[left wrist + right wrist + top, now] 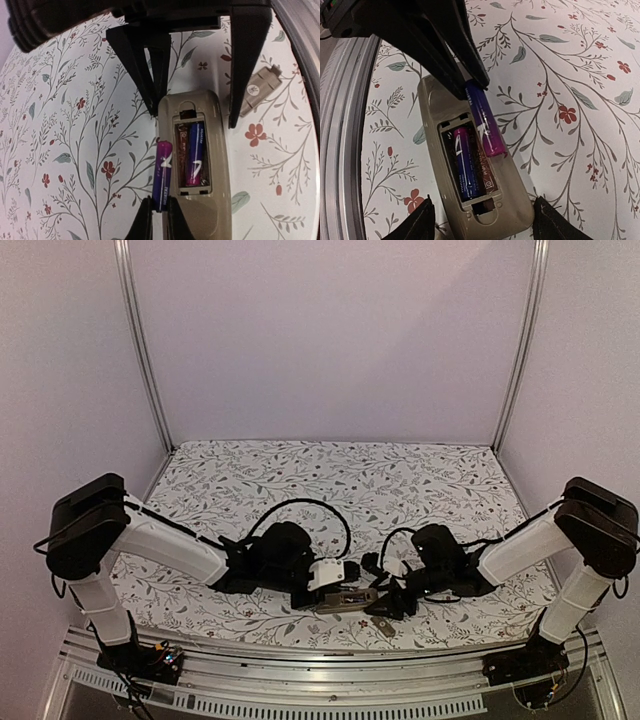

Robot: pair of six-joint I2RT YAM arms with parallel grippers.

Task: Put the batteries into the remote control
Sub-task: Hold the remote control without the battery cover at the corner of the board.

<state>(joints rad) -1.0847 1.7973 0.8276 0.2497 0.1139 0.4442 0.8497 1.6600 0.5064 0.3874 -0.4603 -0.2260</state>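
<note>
On floral-print cloth [75, 125] the remote control [215, 215] is laid back-up: tan-grey plastic, oblong w/ rounded corners. Its open recess is half filled by 1 battery [195, 155] seated in one slot. The 2nd battery [163, 172], a slim glossy purple-blue cylinder, is pinched at one end by the near-closed left pincer [159, 212] and held over the recess edge. The remote's end is straddled by the right pincer [485, 217], spread wide, nothing gripped. A small flat tan cover [260, 90] is seen just beside it.
</note>
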